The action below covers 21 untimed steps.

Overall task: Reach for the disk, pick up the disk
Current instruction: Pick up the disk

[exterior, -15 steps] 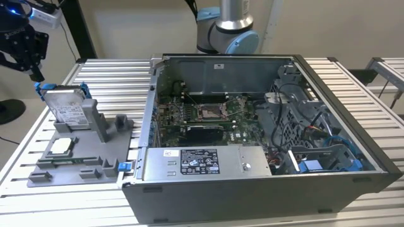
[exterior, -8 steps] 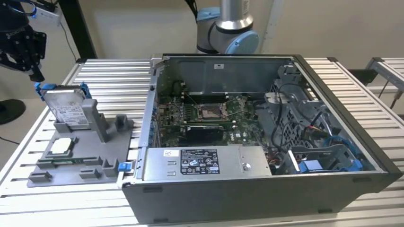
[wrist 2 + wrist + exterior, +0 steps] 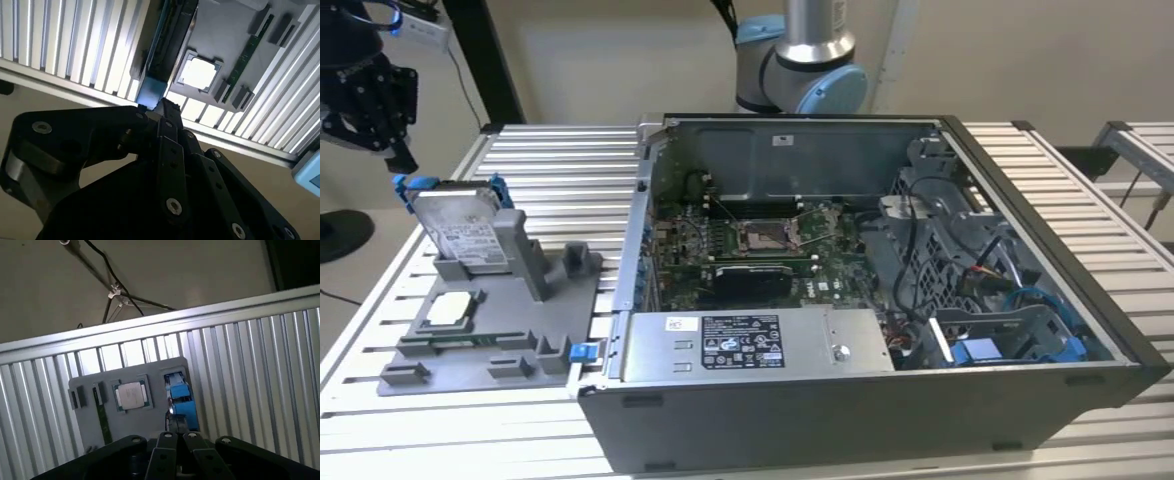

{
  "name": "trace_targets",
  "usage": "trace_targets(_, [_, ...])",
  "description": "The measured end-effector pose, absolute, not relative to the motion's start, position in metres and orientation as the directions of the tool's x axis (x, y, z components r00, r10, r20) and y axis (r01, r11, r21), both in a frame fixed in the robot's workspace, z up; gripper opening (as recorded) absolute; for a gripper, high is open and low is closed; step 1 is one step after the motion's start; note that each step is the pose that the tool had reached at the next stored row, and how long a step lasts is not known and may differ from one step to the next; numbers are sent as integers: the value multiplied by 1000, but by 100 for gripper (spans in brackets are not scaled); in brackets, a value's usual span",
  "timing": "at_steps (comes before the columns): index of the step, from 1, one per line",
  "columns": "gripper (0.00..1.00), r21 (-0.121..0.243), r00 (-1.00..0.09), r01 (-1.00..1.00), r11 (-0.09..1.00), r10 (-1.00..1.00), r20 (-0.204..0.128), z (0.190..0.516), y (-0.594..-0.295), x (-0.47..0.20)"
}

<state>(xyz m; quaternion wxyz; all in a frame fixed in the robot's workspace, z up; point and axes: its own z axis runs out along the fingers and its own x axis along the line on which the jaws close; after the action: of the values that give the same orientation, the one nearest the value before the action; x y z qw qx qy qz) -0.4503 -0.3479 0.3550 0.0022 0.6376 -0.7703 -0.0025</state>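
Note:
The disk (image 3: 462, 228) is a silver hard drive with a white label and blue side rails. It stands upright on its edge in a grey holder (image 3: 500, 335) at the exterior view's left. My black gripper (image 3: 400, 158) hangs just above the disk's upper far corner, with its fingers together and tips close to the blue rail. In the second wrist view the gripper (image 3: 161, 105) points at the blue end of the disk (image 3: 150, 92). The first wrist view shows the gripper (image 3: 176, 432) right over the disk's blue rail (image 3: 180, 399).
A small square silver chip (image 3: 450, 308) lies in the grey holder beside the disk, seen also as the chip (image 3: 200, 72) and the chip (image 3: 131, 395). An open computer case (image 3: 854, 300) fills the slatted table's middle and right. The arm's base (image 3: 801, 60) stands behind it.

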Motion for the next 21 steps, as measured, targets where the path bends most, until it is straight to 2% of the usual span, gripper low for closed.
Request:
trace_targets(6, [0,6,-168,-986,168,-986,0,355,-348,-447])
trace_targets(7, [100,6,-167,-986,167,-986,0,355,-348,-447])
trace_targets(21, [100,6,-160,-987,160,-987,0,352,-345,-446])
